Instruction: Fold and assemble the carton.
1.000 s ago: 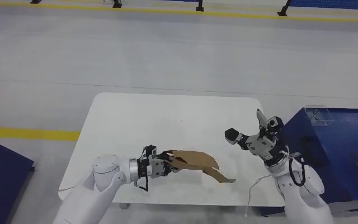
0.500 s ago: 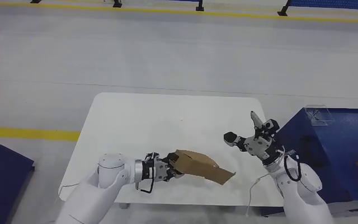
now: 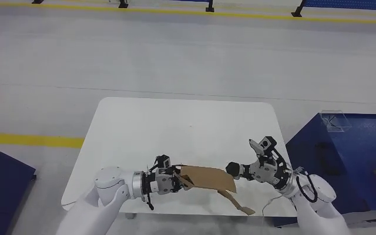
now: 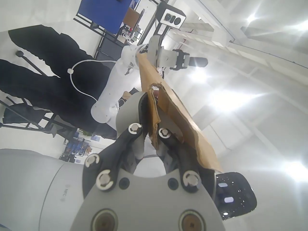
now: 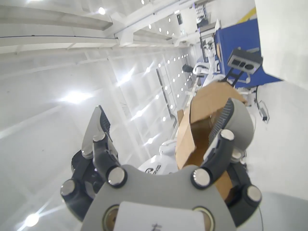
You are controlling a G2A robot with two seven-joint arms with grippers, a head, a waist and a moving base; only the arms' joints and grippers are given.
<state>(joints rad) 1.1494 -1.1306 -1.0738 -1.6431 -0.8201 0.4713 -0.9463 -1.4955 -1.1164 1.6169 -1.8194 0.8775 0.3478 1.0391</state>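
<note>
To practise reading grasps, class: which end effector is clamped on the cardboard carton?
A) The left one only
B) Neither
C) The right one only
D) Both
A: the left end effector is shut on an edge of the cardboard carton, while the right end effector stands wide open at the carton's other end.

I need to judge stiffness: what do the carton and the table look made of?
The carton looks like brown corrugated cardboard, matte: its torn edge shows ragged layers. The table has a smooth white top, perhaps laminate or painted board.
</note>
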